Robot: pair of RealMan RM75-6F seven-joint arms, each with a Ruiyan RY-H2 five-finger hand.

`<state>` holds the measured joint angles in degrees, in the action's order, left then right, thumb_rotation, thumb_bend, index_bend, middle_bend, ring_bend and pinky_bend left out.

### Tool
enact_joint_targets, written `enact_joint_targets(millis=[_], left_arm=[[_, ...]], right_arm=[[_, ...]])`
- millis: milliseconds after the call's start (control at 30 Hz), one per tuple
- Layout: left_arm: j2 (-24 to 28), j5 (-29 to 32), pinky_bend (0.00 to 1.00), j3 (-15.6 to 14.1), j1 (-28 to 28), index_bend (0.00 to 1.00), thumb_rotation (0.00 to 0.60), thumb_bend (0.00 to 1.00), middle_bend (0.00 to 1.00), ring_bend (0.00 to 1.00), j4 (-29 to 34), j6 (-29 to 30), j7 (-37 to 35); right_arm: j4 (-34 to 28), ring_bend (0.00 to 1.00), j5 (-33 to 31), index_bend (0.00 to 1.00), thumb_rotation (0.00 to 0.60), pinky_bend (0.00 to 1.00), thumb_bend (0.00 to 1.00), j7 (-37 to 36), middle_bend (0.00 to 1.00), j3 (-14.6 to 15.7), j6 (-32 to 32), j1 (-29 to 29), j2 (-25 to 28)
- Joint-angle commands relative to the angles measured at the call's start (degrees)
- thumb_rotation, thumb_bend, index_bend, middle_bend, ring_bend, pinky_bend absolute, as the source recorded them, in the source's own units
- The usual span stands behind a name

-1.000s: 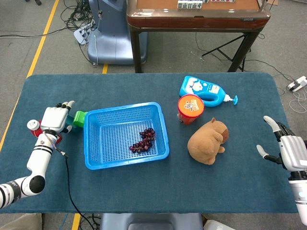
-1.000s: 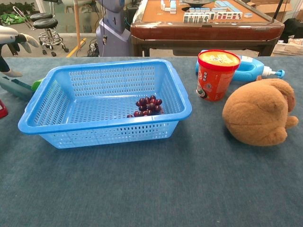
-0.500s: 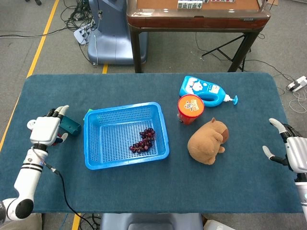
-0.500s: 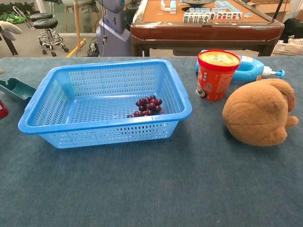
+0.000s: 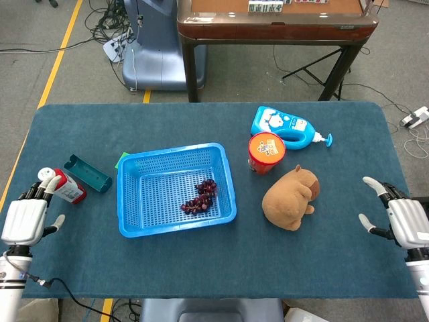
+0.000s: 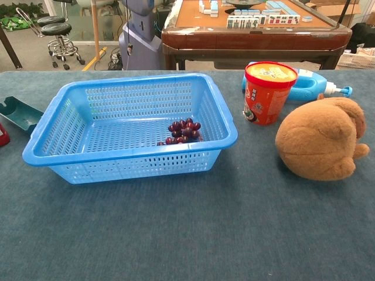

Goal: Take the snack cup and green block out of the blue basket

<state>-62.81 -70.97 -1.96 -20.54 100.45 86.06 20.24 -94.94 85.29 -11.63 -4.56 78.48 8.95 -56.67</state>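
Note:
The blue basket (image 5: 125,201) (image 6: 126,153) sits left of the table's middle and holds only a bunch of dark grapes (image 5: 200,196) (image 6: 181,132). The orange snack cup (image 5: 266,153) (image 6: 268,92) stands upright on the cloth to the basket's right. A sliver of the green block (image 5: 123,159) shows on the table behind the basket's back left corner; the chest view hides it. My left hand (image 5: 23,221) is at the front left table edge, fingers apart and holding nothing. My right hand (image 5: 402,221) hovers at the front right edge, also spread and holding nothing.
A teal tray-like piece (image 5: 88,173) (image 6: 17,113) and a red-and-white bottle (image 5: 64,184) lie left of the basket. A brown plush animal (image 5: 290,196) (image 6: 321,145) sits right of the cup, with a blue pump bottle (image 5: 285,126) (image 6: 307,85) behind it. A wooden table stands beyond.
My left hand has let go of the pieces beside the basket and drawn back to the front left edge. The green block and teal piece stay on the table. The right hand barely shifted.

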Motion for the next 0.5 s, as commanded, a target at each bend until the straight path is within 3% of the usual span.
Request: enact_joint_targets(millis=[33, 267, 500], left_arm=[[-2.6, -3.2, 0.30, -1.0, 2.8, 0.11, 0.600, 0.29, 0.13, 0.15, -3.0, 3.6, 0.9], [-5.1, -4.5, 0.29, -1.5, 6.3, 0.11, 0.600, 0.29, 0.12, 0.15, -4.6, 5.5, 4.7], [-4.2, -4.5, 0.29, -1.0, 8.4, 0.11, 0.600, 0.29, 0.12, 0.15, -2.4, 5.0, 4.3]], right_arm=[[-0.2, 0.20, 1.2, 0.15, 0.600, 0.36, 0.29, -0.2, 0.22, 0.8, 0.4, -0.4, -0.2], [-0.3, 0.20, 4.4, 0.15, 0.600, 0.36, 0.29, -0.5, 0.23, 2.8, 2.7, -1.8, -1.6], [1.0, 0.20, 5.6, 0.15, 0.600, 0.36, 0.29, 1.4, 0.23, 2.5, 5.9, -2.8, -3.1]])
